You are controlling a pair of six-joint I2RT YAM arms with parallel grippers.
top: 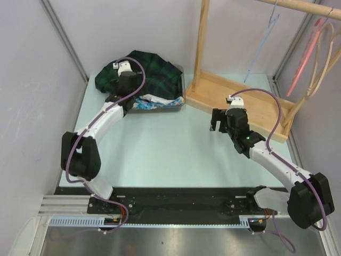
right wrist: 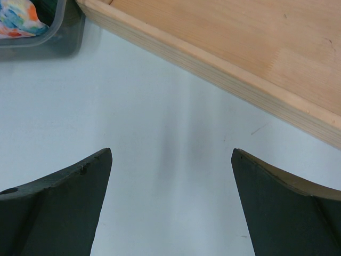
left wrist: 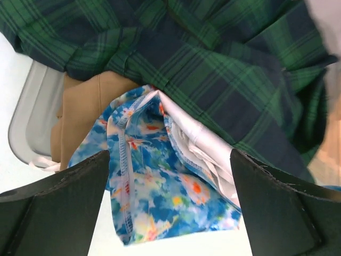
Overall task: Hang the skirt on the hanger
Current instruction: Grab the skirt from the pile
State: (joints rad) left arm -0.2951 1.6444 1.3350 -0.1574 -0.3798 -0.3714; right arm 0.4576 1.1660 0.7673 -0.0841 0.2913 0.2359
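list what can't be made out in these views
- Hangers: top view, run off the right edge; clips too small.
- Tan cloth: left wrist view, mostly buried under plaid skirt and floral cloth.
- Left gripper: top view, tips hidden under its own wrist.
- Rack: right wrist view, only its base shows.

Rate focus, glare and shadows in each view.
Top external: even light, sharp, mild glare on the metal sheet at the bottom. Left wrist: floral fabric crisp, upper right corner washed out and blurred. Right wrist: soft shadow streak on the table.
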